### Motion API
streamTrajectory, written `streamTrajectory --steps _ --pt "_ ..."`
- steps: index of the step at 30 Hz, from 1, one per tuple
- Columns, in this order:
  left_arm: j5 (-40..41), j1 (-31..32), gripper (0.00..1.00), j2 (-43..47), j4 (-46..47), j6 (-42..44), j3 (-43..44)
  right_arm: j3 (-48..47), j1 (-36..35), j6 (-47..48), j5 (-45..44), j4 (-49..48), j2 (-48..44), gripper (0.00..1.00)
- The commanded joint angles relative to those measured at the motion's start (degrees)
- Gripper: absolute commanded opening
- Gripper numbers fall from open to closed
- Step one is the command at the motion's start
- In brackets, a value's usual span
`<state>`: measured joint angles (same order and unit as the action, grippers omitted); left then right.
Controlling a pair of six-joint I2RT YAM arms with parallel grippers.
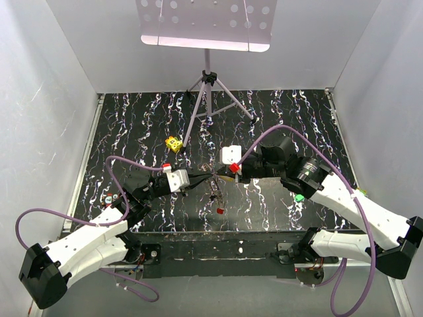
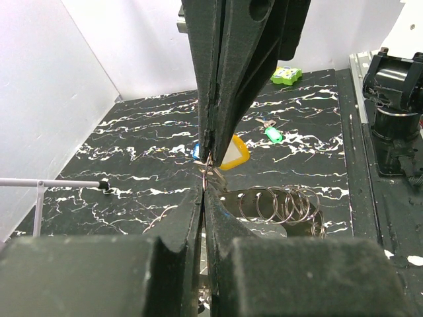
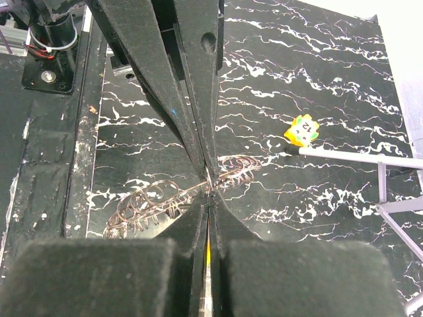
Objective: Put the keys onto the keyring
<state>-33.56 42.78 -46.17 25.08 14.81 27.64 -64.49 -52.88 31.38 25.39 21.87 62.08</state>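
left gripper (image 1: pixel 197 177) and right gripper (image 1: pixel 228 170) meet tip to tip over the mid tabletop (image 1: pixel 277 112), each clamped tight on thin wire of the keyring (image 2: pixel 284 203). an orange key (image 2: pixel 232 153) shows just past the tips; a green key (image 1: pixel 299 197) lies beneath the right arm.

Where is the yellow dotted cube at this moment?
In the top view the yellow cube lies on the marbled table, left of centre, right beside the foot of the tripod's left leg.
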Motion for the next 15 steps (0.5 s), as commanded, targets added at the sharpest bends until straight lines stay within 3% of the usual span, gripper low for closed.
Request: streamTrajectory --steps 1,15 --pt "-1.16 -0.16 0.0 1.08 4.98 -0.57 0.66 -0.55 -0.12 -1.49 0.28 -3.15 0.76 0.01" --pt "-1.42 -0.51 0.0 1.44 5.86 -1.01 0.4 -0.73 -0.12 -2.37 0.37 -3.58 1.02 0.01"
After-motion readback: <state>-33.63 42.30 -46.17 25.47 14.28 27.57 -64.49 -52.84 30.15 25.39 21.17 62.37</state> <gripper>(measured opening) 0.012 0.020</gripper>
